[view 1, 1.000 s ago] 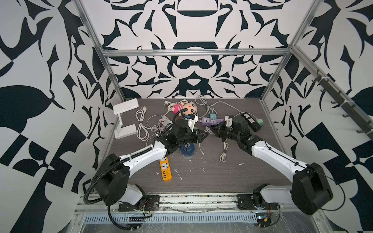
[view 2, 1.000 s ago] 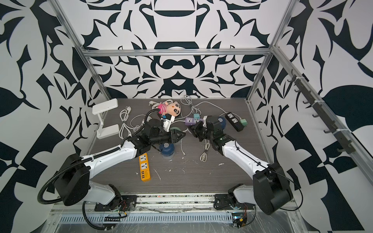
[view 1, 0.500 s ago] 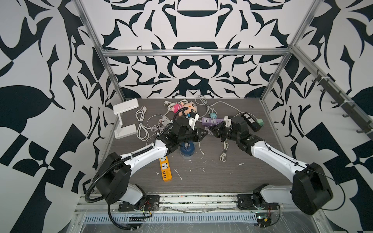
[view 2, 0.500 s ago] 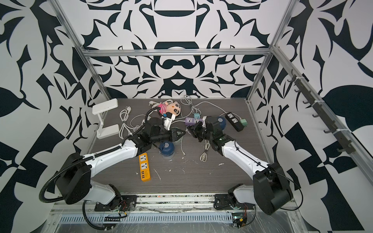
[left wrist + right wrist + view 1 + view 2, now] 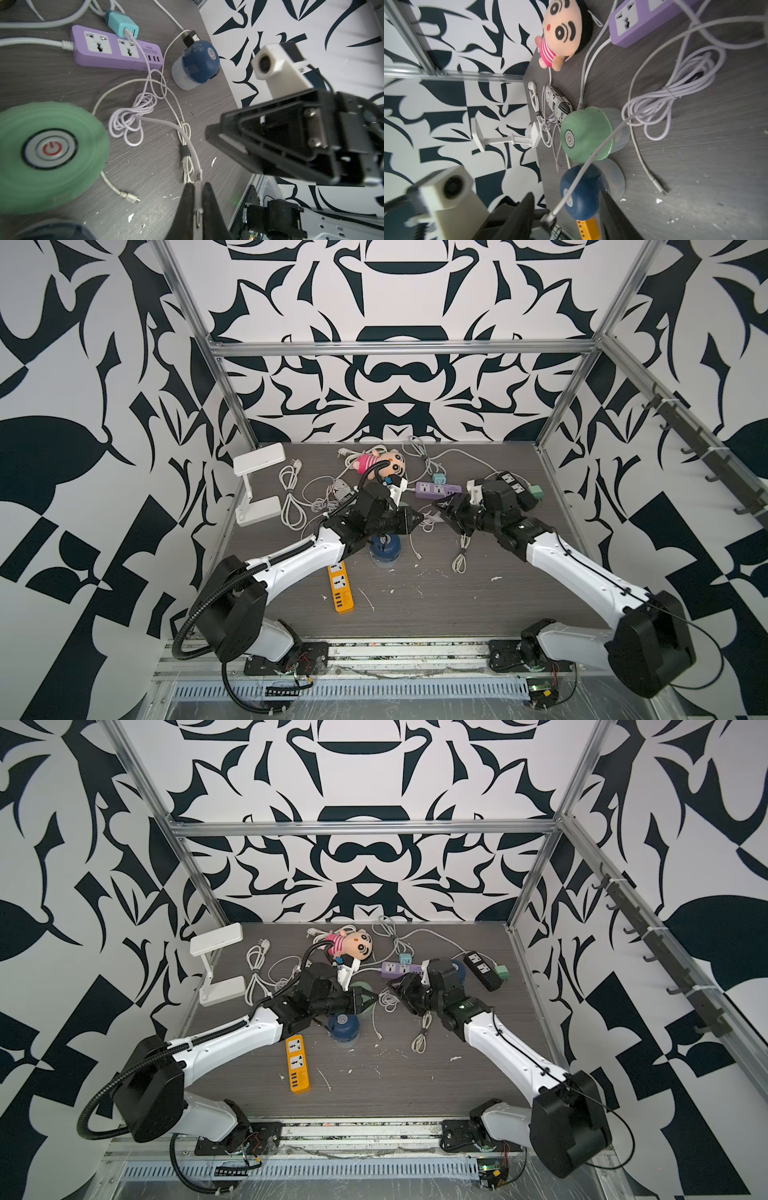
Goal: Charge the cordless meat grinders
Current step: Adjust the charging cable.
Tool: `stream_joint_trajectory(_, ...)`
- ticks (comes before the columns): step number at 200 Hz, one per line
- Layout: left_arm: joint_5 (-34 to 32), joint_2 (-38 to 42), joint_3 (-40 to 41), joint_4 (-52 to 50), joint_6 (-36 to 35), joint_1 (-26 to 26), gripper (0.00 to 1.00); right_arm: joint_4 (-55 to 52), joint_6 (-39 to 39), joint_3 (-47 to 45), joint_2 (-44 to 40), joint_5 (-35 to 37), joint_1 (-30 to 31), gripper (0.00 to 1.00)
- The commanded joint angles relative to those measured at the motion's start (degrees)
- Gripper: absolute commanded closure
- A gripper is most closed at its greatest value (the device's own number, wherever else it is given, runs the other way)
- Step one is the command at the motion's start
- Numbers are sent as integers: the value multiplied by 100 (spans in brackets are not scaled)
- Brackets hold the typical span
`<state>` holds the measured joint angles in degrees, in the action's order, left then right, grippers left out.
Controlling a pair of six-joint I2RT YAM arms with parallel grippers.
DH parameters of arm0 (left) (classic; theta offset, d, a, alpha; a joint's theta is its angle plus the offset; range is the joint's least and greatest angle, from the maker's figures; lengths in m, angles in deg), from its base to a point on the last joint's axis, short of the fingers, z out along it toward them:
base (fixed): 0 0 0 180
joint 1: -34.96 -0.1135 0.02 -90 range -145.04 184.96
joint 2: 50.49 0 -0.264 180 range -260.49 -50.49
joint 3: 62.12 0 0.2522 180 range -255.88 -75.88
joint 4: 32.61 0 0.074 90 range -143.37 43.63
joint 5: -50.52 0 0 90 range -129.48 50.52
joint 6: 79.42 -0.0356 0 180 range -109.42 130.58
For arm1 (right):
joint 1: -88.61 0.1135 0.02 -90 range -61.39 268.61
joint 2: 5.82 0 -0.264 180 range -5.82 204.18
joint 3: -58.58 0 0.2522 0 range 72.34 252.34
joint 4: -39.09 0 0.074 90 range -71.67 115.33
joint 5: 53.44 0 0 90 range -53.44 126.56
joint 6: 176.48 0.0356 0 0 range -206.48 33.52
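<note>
One cable end, left gripper (tight)

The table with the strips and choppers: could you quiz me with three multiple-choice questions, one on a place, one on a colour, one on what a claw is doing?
1. The orange strip lies: A far back; B at the front, nearest the robot; C held in the air.
2. The only non-blue chopper is: A red; B white; C green.
3. The left gripper is: A shut on a cable end; B open and empty; C shut on a chopper.

Answers: B, in both top views it lies frontmost. C, its dome shows green in both wrist views. A, the left wrist view shows it pinching the cable's plug.
</note>
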<state>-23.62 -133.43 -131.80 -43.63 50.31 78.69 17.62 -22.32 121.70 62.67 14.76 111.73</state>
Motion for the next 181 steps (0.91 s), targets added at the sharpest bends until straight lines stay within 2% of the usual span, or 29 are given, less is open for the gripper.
stream_joint_trajectory(1, 125, 258, -446, -1095, -274, -13, 100, -1252, -1333, 559, -530, 343, -179, 26)
stream_joint_trajectory(19, 378, 217, -769, -2012, -516, -20, 100, -1697, -2227, 774, -876, 720, -200, 25)
stream_joint_trajectory(31, 551, 176, -902, -2488, -620, -38, 100, -1636, -2797, 701, -1180, 929, -202, 30)
stream_joint_trajectory(48, 1034, 103, -998, -2993, -702, -145, 100, -1037, -3515, 302, -1637, 913, -185, 32)
stream_joint_trajectory(61, 1468, 15, -1040, -3294, -746, -270, 100, -563, -4006, -34, -1890, 692, -128, 37)
stream_joint_trajectory(83, 1893, -67, -1068, -3674, -877, -420, 100, -2, -4868, -469, -2153, 859, 387, 39)
stream_joint_trajectory(112, 2031, -71, -1150, -4127, -1131, -469, 100, -42, -6102, -499, -1870, 1643, 1631, 37)
stream_joint_trajectory(128, 2161, -3, -1091, -4192, -1177, -496, 100, -116, -6715, -446, -1581, 1552, 2121, 30)
stream_joint_trajectory(144, 2261, 79, -997, -4238, -1208, -538, 100, -122, -7109, -405, -1303, 1424, 2370, 28)
stream_joint_trajectory(181, 2425, 186, -828, -4414, -1308, -641, 100, -103, -7731, -372, -896, 1085, 2572, 37)
